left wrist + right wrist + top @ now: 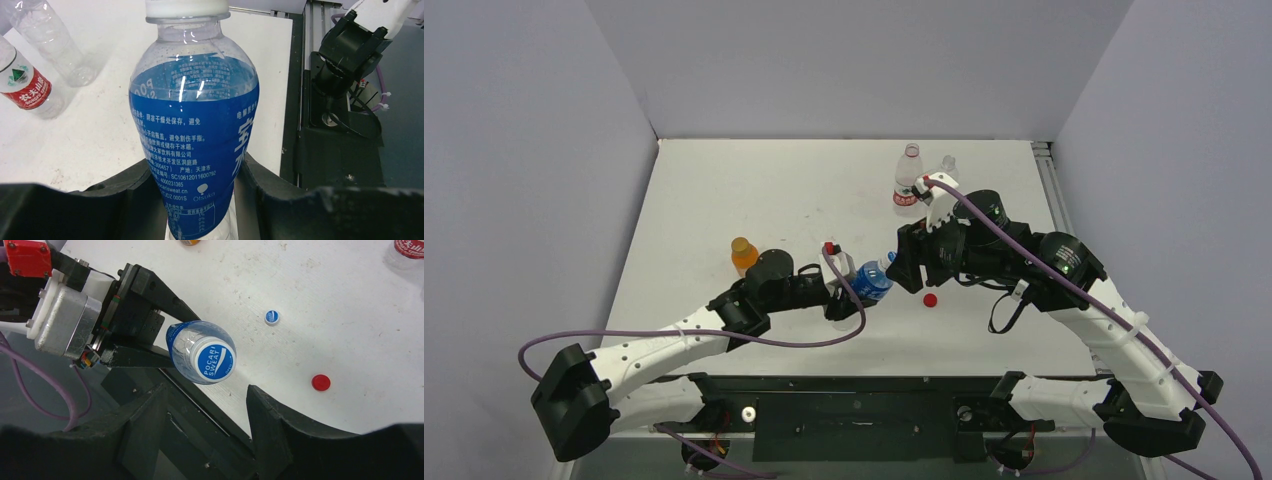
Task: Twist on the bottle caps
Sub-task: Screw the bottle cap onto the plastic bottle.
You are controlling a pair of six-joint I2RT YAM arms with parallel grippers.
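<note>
My left fingers (130,190) clamped on blue bottle (195,125); cap (215,361) on neck, tightness unclear. My right fingers (270,430) apart, just short of it. Loose on table (350,300) beside right fingers: red cap (320,382), blue-white cap (271,317), not yet fitted.

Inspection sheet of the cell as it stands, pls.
Surface: white table, lightly marked.
Job's things: blue bottle with fitted blue-white cap; loose blue-white cap and red cap on the table; orange bottle, red-label bottle and plain clear bottle standing.
Clutter: nothing seen.
Hands: left hand shut on blue bottle; right hand open at the fitted cap, not touching.
Cables: purple cables looping off both arms.
Surroundings: grey walls on three sides.
</note>
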